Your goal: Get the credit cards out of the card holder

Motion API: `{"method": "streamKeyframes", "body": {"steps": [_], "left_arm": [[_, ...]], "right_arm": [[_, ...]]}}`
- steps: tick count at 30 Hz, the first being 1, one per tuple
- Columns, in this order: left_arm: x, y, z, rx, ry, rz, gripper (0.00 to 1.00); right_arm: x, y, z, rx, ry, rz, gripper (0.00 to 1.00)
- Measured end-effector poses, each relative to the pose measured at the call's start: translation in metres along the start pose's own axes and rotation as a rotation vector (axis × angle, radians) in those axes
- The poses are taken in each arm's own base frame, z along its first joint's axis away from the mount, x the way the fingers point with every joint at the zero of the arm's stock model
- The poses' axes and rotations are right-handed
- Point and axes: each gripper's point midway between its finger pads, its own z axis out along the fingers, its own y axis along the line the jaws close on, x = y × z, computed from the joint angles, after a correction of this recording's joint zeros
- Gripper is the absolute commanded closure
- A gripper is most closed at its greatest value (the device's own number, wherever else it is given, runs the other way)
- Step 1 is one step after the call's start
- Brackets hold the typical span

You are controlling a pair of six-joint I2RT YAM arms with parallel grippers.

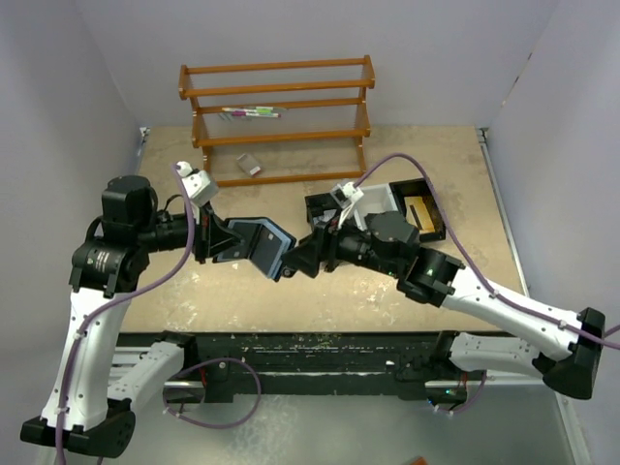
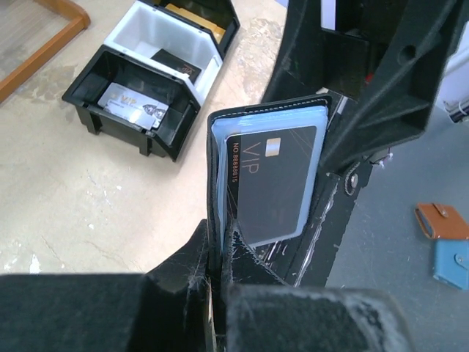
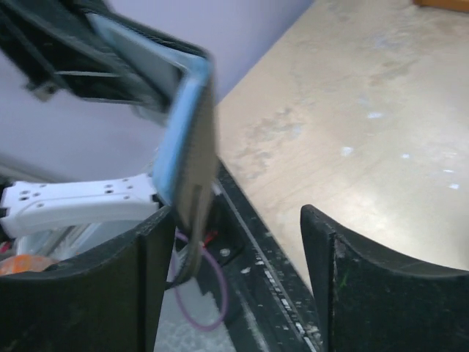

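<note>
A tan, scuffed table (image 1: 387, 291) flecked with white stands between pale walls, with a wooden rack (image 1: 276, 116) at its far edge and a black-and-white tray (image 2: 157, 33) right of the middle. The card holder (image 1: 254, 244) is off the table, near its middle, between the two arms. It is open, and in the top view its long axis runs roughly left to right, dipping toward the right arm. The left tool (image 2: 218, 257) is clenched on its near edge. From there the blue-grey lining (image 2: 267, 117) stands up and away, bearing a dark card (image 2: 275, 183) lettered VIP. The card's long side runs away from the fingers, skewed a little to the right. The right tool (image 3: 238, 220) is released, its fingers wide apart, and the holder's edge (image 3: 187, 139) hangs just beside one of them. A silvery card (image 2: 132, 103) lies in the tray's nearest black compartment. The dark card's lower end shows just above the left fingers. The right wrist view is blurred, the holder's outer face does not show, and from above the dark card can be made out.
</note>
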Motion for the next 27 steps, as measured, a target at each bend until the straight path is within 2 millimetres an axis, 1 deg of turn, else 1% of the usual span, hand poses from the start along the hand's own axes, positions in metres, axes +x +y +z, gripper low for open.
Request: {"method": "streamKeyframes", "body": {"steps": [3, 4, 6, 7, 10, 15, 17, 21, 23, 25, 27], "left_arm": [[-0.004, 0.005, 0.001, -0.023, 0.005, -0.045, 1.00], [-0.005, 0.007, 0.002, -0.028, 0.008, -0.058, 1.00], [-0.006, 0.011, 0.005, -0.037, 0.018, -0.090, 1.00], [-0.005, 0.013, 0.006, -0.037, 0.024, -0.110, 1.00], [-0.003, 0.012, 0.008, -0.028, 0.033, -0.149, 1.00], [-0.003, 0.004, 0.008, 0.013, 0.033, -0.172, 1.00], [-0.003, 0.002, 0.008, 0.028, 0.034, -0.177, 1.00], [-0.005, -0.010, 0.008, 0.097, 0.030, -0.187, 1.00], [-0.006, -0.016, 0.008, 0.138, 0.028, -0.198, 1.00], [-0.009, -0.024, 0.007, 0.186, 0.023, -0.209, 1.00], [-0.012, -0.032, 0.005, 0.232, 0.016, -0.218, 1.00]], "right_arm": [[-0.004, -0.035, -0.006, 0.053, -0.020, 0.036, 0.04], [-0.003, -0.048, -0.009, 0.071, -0.018, 0.050, 0.01], [-0.004, -0.062, -0.012, 0.087, -0.008, 0.063, 0.01], [-0.004, -0.063, -0.013, 0.077, -0.001, 0.061, 0.00], [-0.004, -0.045, -0.013, -0.010, 0.045, 0.031, 0.00], [-0.027, -0.004, -0.009, -0.184, 0.064, -0.047, 0.00], [-0.032, 0.006, -0.008, -0.236, 0.075, -0.071, 0.02], [-0.031, 0.014, 0.000, -0.298, 0.111, -0.096, 0.14], [-0.025, 0.014, 0.005, -0.321, 0.140, -0.099, 0.25], [-0.019, 0.014, 0.010, -0.344, 0.167, -0.093, 0.44], [-0.016, 0.016, 0.014, -0.376, 0.179, -0.087, 0.70]]}}
